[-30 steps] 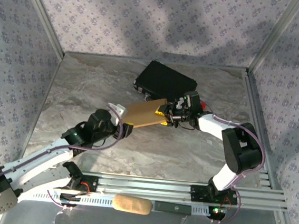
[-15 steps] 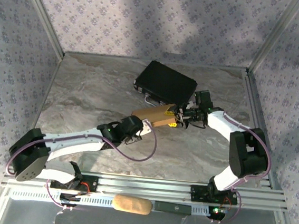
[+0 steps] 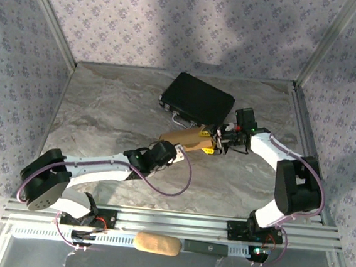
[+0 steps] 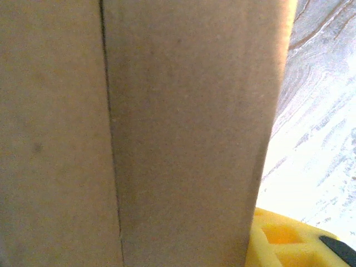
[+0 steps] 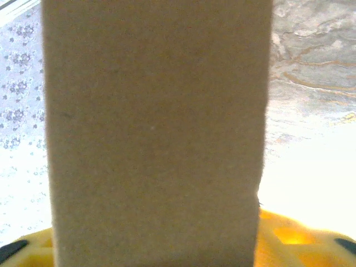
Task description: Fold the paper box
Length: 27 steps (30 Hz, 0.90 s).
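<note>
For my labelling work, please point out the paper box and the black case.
paper box (image 3: 185, 139): top external view, on its upper tan face.
black case (image 3: 198, 98): top external view, on the middle of its lid.

Left end effector (image 3: 176, 151) extended rightward; right end effector (image 3: 209, 146) facing it, near.

Tan paper box (image 3: 187, 139), blk case (image 3: 198, 99), grey marbled table (image 3: 104, 114), yellow fingers (image 5: 289, 239).
</note>
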Each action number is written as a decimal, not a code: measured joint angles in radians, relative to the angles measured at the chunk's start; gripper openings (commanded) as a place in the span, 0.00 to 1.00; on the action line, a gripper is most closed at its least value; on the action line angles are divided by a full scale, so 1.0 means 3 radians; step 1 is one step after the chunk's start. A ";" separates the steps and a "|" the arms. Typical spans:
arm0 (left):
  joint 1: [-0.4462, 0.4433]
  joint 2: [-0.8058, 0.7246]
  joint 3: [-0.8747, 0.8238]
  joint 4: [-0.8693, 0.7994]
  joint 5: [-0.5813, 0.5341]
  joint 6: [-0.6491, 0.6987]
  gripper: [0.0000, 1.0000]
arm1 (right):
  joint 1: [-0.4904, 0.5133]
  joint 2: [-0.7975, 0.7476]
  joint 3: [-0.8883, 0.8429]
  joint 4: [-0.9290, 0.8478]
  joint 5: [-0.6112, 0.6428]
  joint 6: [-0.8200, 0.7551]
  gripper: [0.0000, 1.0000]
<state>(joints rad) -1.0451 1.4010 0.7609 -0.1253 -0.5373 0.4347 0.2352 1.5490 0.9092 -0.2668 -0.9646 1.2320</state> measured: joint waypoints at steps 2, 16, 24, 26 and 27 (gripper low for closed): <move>-0.0003 -0.0043 0.0055 -0.0163 0.0067 -0.0029 0.40 | -0.0046 -0.0074 0.0006 -0.0114 0.0032 -0.0080 0.72; 0.0329 -0.0051 0.1199 -0.2103 0.1233 -0.0230 0.40 | -0.0376 -0.1592 0.0448 -0.1245 0.1223 -0.1667 0.57; 0.0412 0.0470 0.1706 -0.2828 0.1609 -0.0116 0.41 | 0.0432 -0.2410 -0.0262 -0.0703 0.2511 -0.2715 0.55; 0.0454 0.0532 0.1790 -0.2941 0.1694 -0.0074 0.42 | 0.0510 -0.2263 -0.0229 -0.0656 0.2574 -0.2936 0.53; 0.0477 0.0566 0.1837 -0.3006 0.1738 -0.0048 0.42 | 0.0542 -0.2144 -0.0186 -0.0656 0.2594 -0.3039 0.50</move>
<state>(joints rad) -0.9020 1.5707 1.3121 -1.0271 -0.0158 0.4202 0.3977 0.9058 0.8536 -0.4637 -0.1864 0.3202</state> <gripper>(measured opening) 0.418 0.540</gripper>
